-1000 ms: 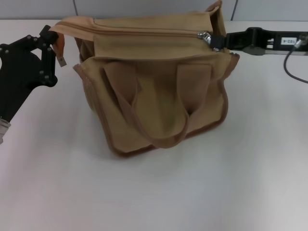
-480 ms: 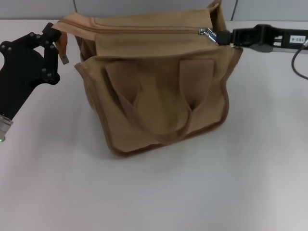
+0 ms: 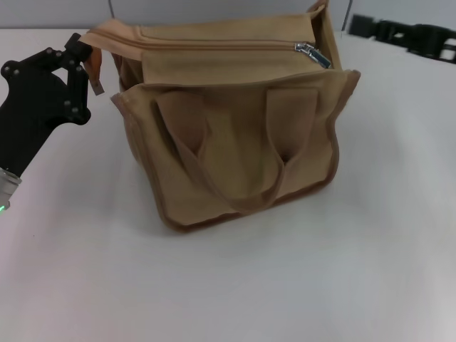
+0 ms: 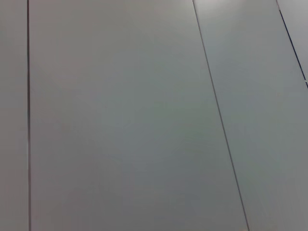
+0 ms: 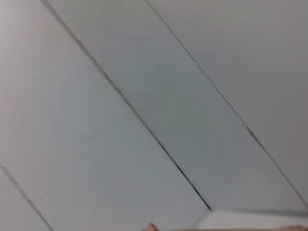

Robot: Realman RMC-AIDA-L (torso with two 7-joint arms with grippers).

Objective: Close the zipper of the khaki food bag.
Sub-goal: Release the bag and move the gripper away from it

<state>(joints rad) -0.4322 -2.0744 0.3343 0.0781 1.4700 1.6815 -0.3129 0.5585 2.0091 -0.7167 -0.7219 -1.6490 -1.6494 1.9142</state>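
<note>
The khaki food bag (image 3: 235, 142) stands upright in the middle of the white table in the head view, its handles hanging down the front. The zipper (image 3: 214, 45) runs along the top panel, and its silver pull tab (image 3: 309, 53) lies at the bag's right end. My left gripper (image 3: 78, 48) is shut on the fabric at the bag's left end, holding it out to the left. My right gripper (image 3: 356, 26) is at the far right, apart from the pull tab and the bag. Both wrist views show mostly grey wall panels.
The white table (image 3: 285, 285) stretches in front of and to both sides of the bag. A grey panelled wall runs along the back edge (image 3: 214, 11).
My right gripper was at the pull tab; it has come off it and moved back and to the right. The pull tab stays at the bag's right end. My left gripper has hardly moved.
</note>
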